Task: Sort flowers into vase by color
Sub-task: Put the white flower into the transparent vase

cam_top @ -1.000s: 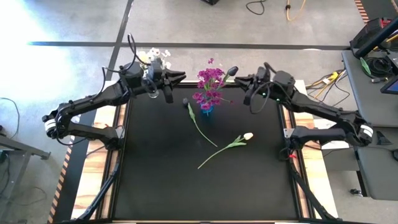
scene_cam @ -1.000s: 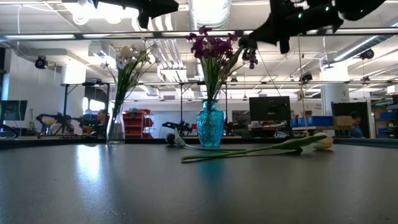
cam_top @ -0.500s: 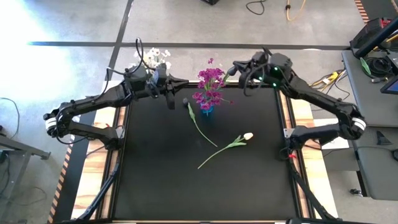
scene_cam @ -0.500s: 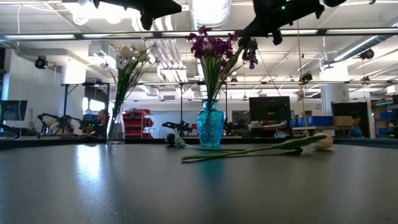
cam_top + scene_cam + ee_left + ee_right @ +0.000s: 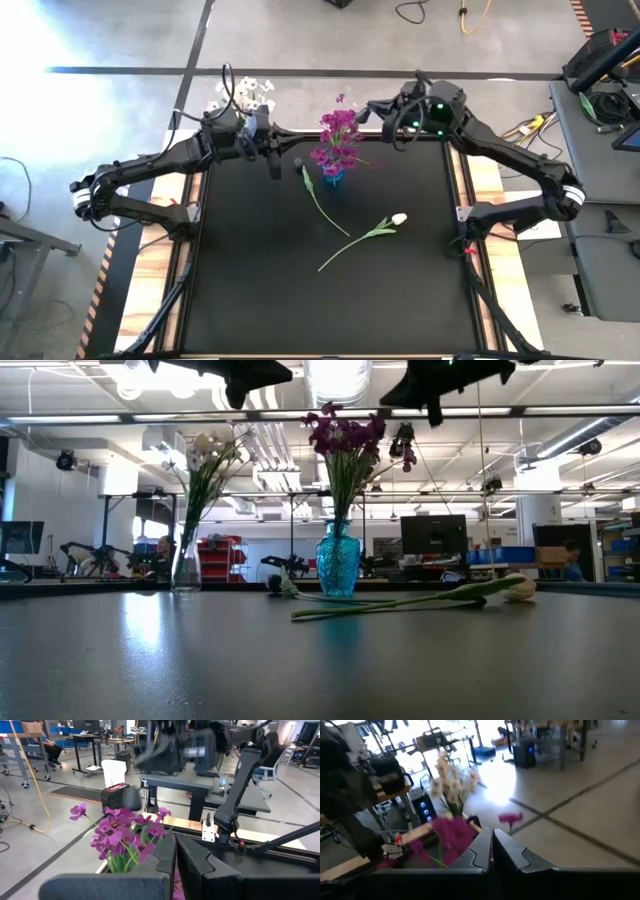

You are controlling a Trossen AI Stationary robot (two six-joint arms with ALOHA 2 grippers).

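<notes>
A bunch of magenta flowers (image 5: 337,140) stands in a blue vase (image 5: 338,565) at the middle of the table's far side. White flowers (image 5: 246,93) stand in a clear vase (image 5: 186,568) at the far left. A dark tulip (image 5: 299,163) and a cream tulip (image 5: 399,218) lie flat on the black mat, stems toward the near side. My left gripper (image 5: 292,133) hangs shut and level left of the magenta bunch. My right gripper (image 5: 368,108) hangs shut and level right of it. Both are high above the table and hold nothing.
The black mat (image 5: 250,290) covers the table, with wooden strips along its left and right sides. Both arms reach in from the table's sides at the far end. Beyond the table are workbenches, monitors and people far off in the room.
My right gripper has risen and gone toward the table's far edge, ending higher beside the top of the magenta bunch. The vases and the tulips on the mat have stayed where they were.
</notes>
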